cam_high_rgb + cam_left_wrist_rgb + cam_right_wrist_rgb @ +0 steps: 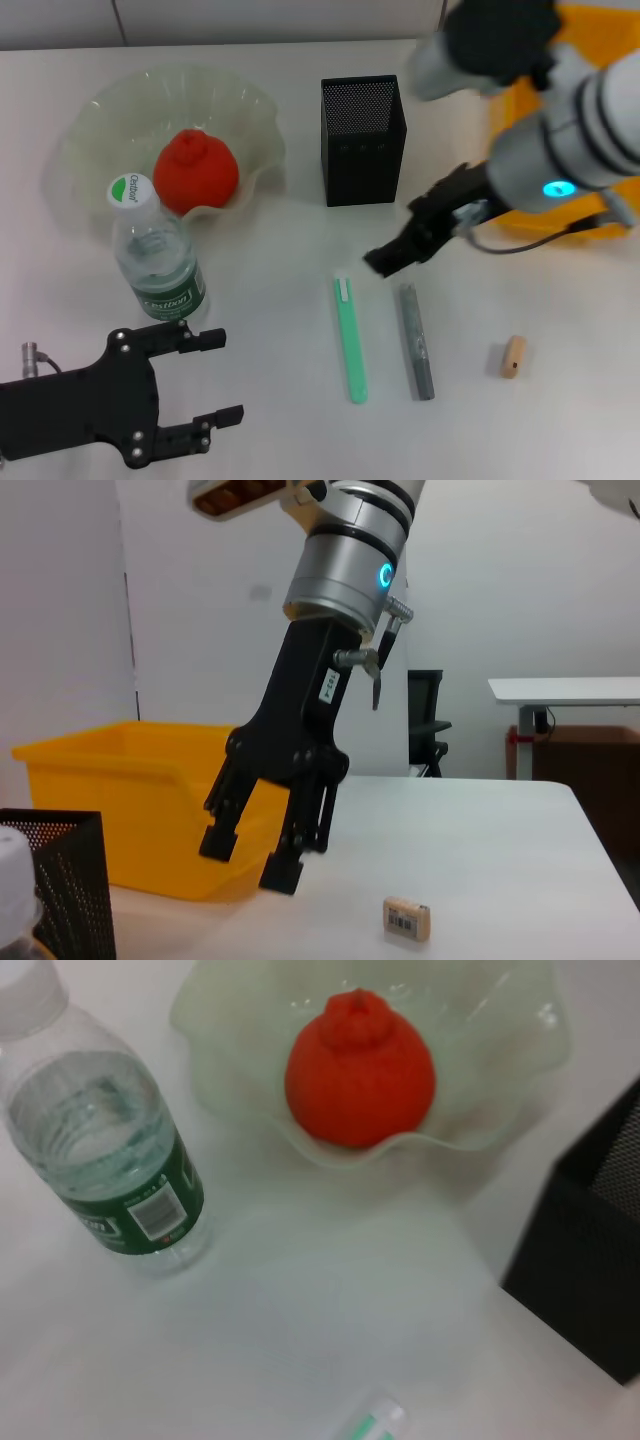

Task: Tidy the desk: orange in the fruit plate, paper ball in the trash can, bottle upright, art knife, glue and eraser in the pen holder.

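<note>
- The left gripper [215,378] hangs above the near left of the table [280,430], fingers spread apart and holding nothing
- The bottle [155,255] stands upright just beyond it
- The orange [195,172] lies in the fruit plate [90,120]
- The pen holder [363,140] stands mid-table
- A green art knife [350,340] and a grey glue stick [416,342] lie side by side, close together
- The right gripper [385,262] hangs above their far ends, fingers wide apart, empty
- The eraser [513,356] lies at near right
- The trash can [585,40] sits behind the right arm
</note>
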Robot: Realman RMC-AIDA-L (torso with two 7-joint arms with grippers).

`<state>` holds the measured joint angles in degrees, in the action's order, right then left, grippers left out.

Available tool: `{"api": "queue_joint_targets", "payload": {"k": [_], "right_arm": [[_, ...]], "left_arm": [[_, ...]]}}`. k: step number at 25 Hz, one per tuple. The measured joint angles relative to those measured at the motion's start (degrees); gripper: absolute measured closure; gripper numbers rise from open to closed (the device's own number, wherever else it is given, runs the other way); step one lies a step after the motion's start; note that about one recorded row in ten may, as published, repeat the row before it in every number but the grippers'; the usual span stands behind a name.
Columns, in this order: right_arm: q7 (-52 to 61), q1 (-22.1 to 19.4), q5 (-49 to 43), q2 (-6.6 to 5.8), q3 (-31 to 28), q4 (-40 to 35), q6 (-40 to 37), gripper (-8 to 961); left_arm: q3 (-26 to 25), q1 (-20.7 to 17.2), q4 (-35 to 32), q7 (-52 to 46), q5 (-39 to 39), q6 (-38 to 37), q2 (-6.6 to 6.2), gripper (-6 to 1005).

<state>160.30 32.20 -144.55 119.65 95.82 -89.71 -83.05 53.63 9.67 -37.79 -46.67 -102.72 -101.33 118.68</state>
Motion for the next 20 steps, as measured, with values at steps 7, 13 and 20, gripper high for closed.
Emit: {"api": "queue_joint_targets", "payload": {"k": [7,13,20], "right_arm": [[4.0,4.1,0.2,0.18,5.5,7.4,4.7,111],[6.7,6.1,0.7,0.19,8.3,12.6,7.8,111],[7.1,7.8,3.0,0.23,10.9,17.4,11.2,111]], "left_arm": [[0.0,0.5,0.5,0.0,-0.1,0.5,-0.1,300],[0.1,0.5,0.6,-0.1,-0.4,0.9,-0.12,300],[-0.1,0.5,0.6,-0.1,-1.5,1.0,-0.12,300]]}}
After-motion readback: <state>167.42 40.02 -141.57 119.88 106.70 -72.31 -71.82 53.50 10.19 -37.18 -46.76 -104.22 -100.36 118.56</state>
